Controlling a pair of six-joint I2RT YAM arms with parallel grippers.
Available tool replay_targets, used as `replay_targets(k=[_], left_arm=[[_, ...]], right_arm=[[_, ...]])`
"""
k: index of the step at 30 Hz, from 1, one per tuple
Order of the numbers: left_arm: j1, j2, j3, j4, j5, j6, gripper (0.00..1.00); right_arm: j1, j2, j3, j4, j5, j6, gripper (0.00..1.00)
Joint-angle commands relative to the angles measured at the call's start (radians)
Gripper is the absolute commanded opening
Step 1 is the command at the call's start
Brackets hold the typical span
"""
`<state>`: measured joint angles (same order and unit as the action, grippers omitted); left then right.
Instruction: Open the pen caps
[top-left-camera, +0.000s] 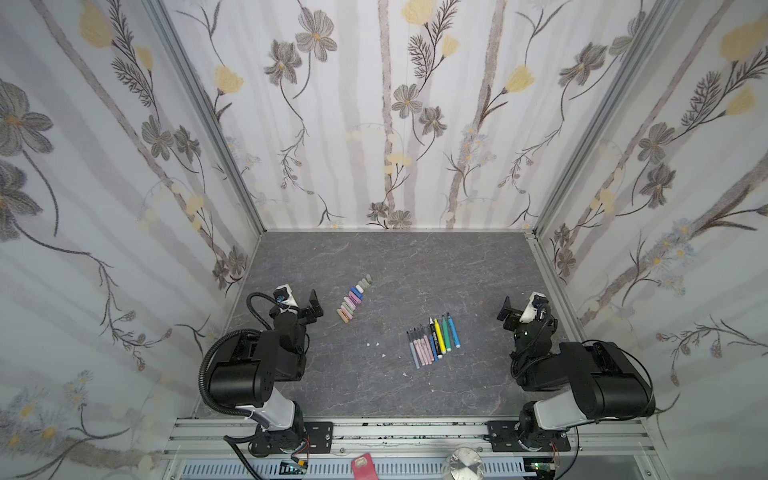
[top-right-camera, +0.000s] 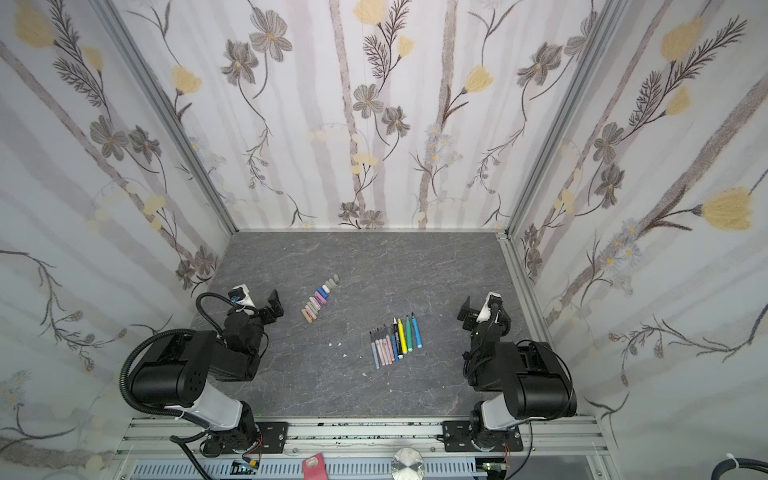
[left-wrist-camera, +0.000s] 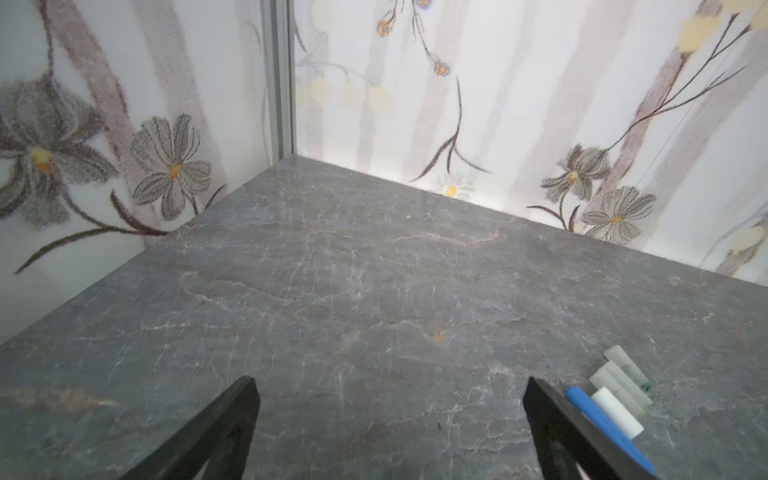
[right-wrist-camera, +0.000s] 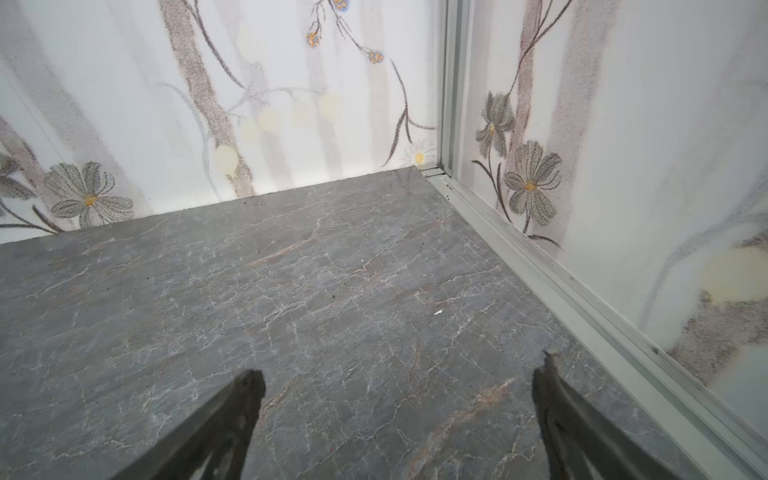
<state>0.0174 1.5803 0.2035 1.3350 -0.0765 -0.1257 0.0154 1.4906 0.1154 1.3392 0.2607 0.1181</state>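
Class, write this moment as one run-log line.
left pincer: open, empty | right pincer: open, empty | pen caps: off, in a row | pens: uncapped, side by side

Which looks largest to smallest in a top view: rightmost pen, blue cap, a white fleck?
1. rightmost pen
2. blue cap
3. white fleck
All lie on the table, so nearness barely matters.

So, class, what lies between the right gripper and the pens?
Nothing: bare grey tabletop separates the right gripper from the pens, seen in both top views.
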Motion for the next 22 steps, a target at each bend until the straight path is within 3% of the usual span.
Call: replay_targets(k=[1, 15, 22], left_arm=[[-0.002, 0.004, 0.001, 0.067, 0.023, 0.030, 1.00], [-0.008, 0.006, 0.040, -0.001, 0.082, 0.066, 1.00], [-0.047, 0.002, 0.040, -0.006, 0.010, 0.095, 1.00]], right_arm=[[0.002, -0.001, 0.080, -0.053, -0.060, -0.033, 1.00], [0.009, 0.019, 0.074, -0.007, -0.084, -0.060, 1.00], [0.009, 0.016, 0.067, 0.002, -0.082, -0.060, 1.00]])
